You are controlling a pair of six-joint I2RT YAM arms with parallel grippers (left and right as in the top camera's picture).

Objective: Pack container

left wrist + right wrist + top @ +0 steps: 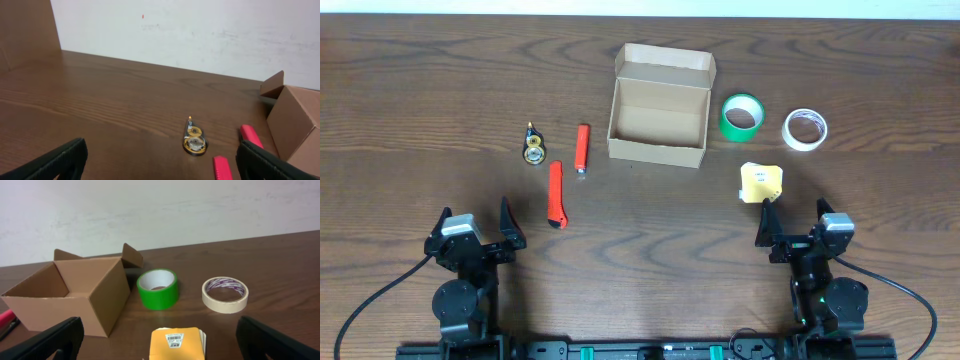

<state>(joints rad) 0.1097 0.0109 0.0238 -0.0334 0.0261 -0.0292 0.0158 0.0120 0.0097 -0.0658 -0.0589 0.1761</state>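
As I look down, container [658,120]: brown cardboard box, open, lid flap standing up along its far side, bare cardboard inside; it sits mid-counter, well beyond both arms.
Right of the box: green tape roll [742,117] just beside the box wall, cream tape roll [805,129] further out, both lying flat.
Right pincer [796,218]: jaws spread wide, gripping nothing; yellow pad [761,183] with a barcode label lies just ahead of it, between me and the tapes.
Left of the box: orange pen-like stick [582,148], red cutter [556,194], small correction-tape dispenser [533,146], none touching.
Left pincer [475,220]: released, wide, empty.
Counter [420,90]: dark wood grain.
Room: I see a pale plain wall past the far edge.
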